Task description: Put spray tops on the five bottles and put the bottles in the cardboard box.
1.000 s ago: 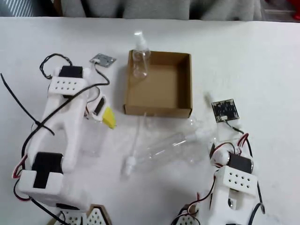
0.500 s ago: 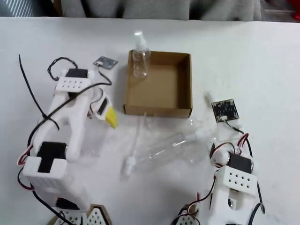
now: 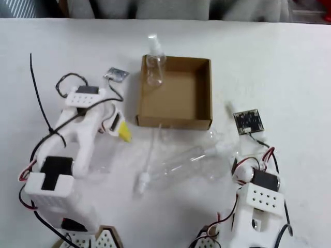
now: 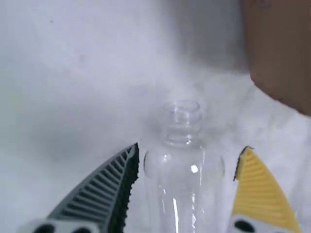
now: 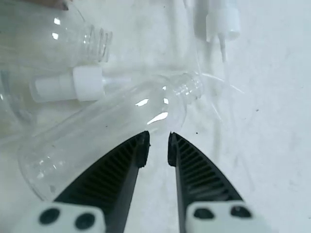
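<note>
- High view: the cardboard box (image 3: 176, 106) sits open at the middle of the table (image 3: 289, 62). A capped spray bottle (image 3: 155, 64) is at the box's far corner on the left arm's side. Whether it stands or leans cannot be told.
- High view: a loose spray top (image 3: 143, 177) with its tube and a cluster of clear bottles (image 3: 191, 163) lie before the box's near wall, between the box and the right arm (image 3: 261, 199). The circuit board (image 3: 247, 122) beside the box is the right arm's wrist camera, and the small plate (image 3: 116, 74) by the left arm is that arm's wrist camera.
- High view: the left gripper (image 3: 118, 129) is near the box's near corner, with an uncapped bottle (image 3: 102, 155) under the arm.
- Left wrist view: the left gripper (image 4: 189, 148) has its jaws spread, one grey and one yellow, flanking the uncapped bottle (image 4: 182, 170) with a slim gap on each side. The bottle's threaded neck reaches past the jaw tips. The box corner (image 4: 282, 48) lies beyond.
- Right wrist view: the right gripper (image 5: 158, 141) has its jaws close together with a narrow slit, gripping nothing. The tips are just beside a lying bottle (image 5: 112, 126).
- Right wrist view: what looks like one cluster from above separates here into the lying bottle, a second bottle (image 5: 53, 39), a white spray top (image 5: 73, 86) between them, and another spray top (image 5: 222, 22) near the lying bottle's neck.
</note>
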Controlling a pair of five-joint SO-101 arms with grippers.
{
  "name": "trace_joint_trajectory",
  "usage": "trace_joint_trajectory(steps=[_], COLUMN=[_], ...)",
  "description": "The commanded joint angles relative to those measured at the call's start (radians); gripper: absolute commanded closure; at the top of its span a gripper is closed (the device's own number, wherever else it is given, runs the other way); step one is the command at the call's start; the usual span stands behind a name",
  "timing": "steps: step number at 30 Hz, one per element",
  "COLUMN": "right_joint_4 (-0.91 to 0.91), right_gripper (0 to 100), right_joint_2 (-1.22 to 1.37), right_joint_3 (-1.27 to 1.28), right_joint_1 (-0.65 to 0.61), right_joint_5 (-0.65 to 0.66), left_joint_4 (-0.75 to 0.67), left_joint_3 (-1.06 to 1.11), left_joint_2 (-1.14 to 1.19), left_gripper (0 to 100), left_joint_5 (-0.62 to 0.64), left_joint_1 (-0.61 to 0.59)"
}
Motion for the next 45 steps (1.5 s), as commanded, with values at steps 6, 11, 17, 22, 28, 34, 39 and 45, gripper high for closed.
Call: trace_joint_trajectory(steps=[6, 11, 17, 22, 28, 34, 39, 45], right_joint_4=[-0.001, -0.001, -0.001, -0.001, -0.001, -0.001, 0.004, 0.137], right_gripper=[93.2, 93.2, 93.2, 93.2, 93.2, 93.2, 93.3, 93.3], right_joint_2=[0.008, 0.008, 0.010, 0.010, 0.012, 0.005, 0.002, 0.012], right_joint_3=[0.009, 0.009, 0.009, 0.009, 0.009, 0.009, -0.002, -0.193], right_joint_1=[-0.021, -0.021, -0.021, -0.021, -0.021, -0.021, -0.021, -0.054], right_joint_5=[0.011, 0.011, 0.011, 0.011, 0.011, 0.011, 0.002, -0.020], left_joint_4=[-0.037, -0.031, -0.046, -0.043, -0.046, -0.044, -0.044, -0.126], left_joint_3=[0.035, 0.040, 0.038, 0.044, 0.046, 0.049, 0.049, 0.184], left_joint_2=[-0.008, -0.008, -0.007, -0.007, -0.007, -0.018, -0.035, -0.166], left_gripper=[69, 72, 77, 75, 91, 90, 90, 90], left_joint_5=[0.046, 0.106, 0.123, 0.121, 0.123, 0.123, 0.123, 0.123], left_joint_1=[-0.010, -0.010, -0.013, -0.008, -0.010, -0.082, -0.156, -0.225])
